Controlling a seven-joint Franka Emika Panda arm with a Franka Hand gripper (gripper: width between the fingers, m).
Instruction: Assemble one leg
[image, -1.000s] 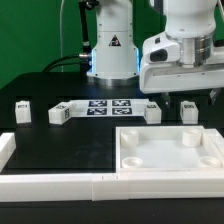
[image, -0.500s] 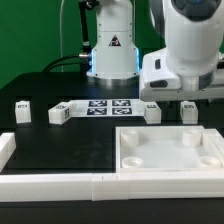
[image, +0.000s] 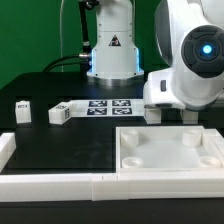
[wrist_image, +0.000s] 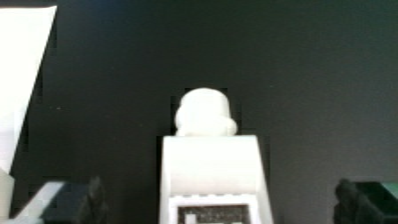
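1. I count one arm (image: 185, 60), one gripper (wrist_image: 217, 198), one panel (image: 170, 150) and one marker board (image: 105, 106). Two spare legs stand in plain sight at the board's nine o'clock, one just beside it (image: 58, 113) and one farther out (image: 22, 105).
2. Only the wrist view shows the leg (wrist_image: 214, 160) clearly. It sits between the dark fingers (wrist_image: 71, 200), which are spread wide with black table on both sides, touching neither. Its tag end is toward the camera and its rounded tip points away. In the exterior view the arm's bulk, at the board's three o'clock, hides most of this.
3. The panel lies at the board's five o'clock. A white rail (image: 50, 185) runs along the near edge, and the robot base (image: 112, 50) stands at twelve o'clock.
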